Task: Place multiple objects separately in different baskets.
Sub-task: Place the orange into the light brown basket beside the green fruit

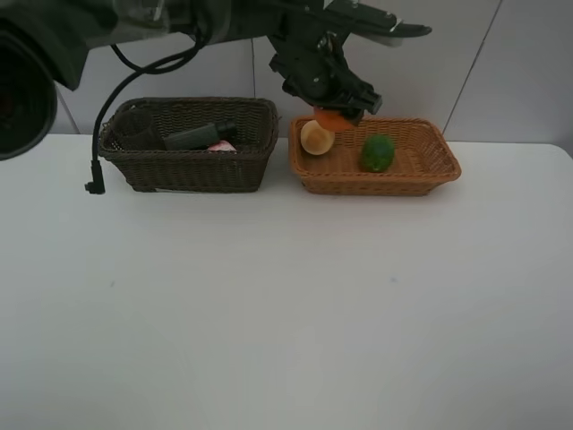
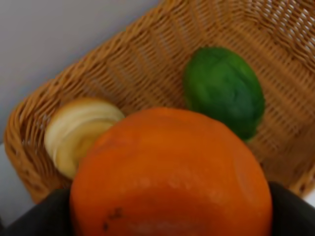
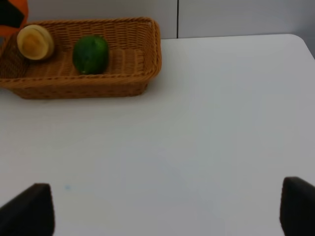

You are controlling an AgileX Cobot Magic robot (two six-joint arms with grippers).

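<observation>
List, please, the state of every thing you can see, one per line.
Tangerine: held by left gripper above tan basket.
Lime: lying in tan basket.
Bread roll: lying in tan basket.
Pump bottle: lying on its side in dark basket.
Right gripper: open, empty, above bare table.

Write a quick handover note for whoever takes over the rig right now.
Left tool: holding the tangerine above the tan basket, not released.
Right tool: open, empty, over bare table.
In the tan basket: bread roll and lime.
In the dark basket: pump bottle, cup, pink bottle.
Left to do: drop the tangerine into the tan basket, pull the arm back.
</observation>
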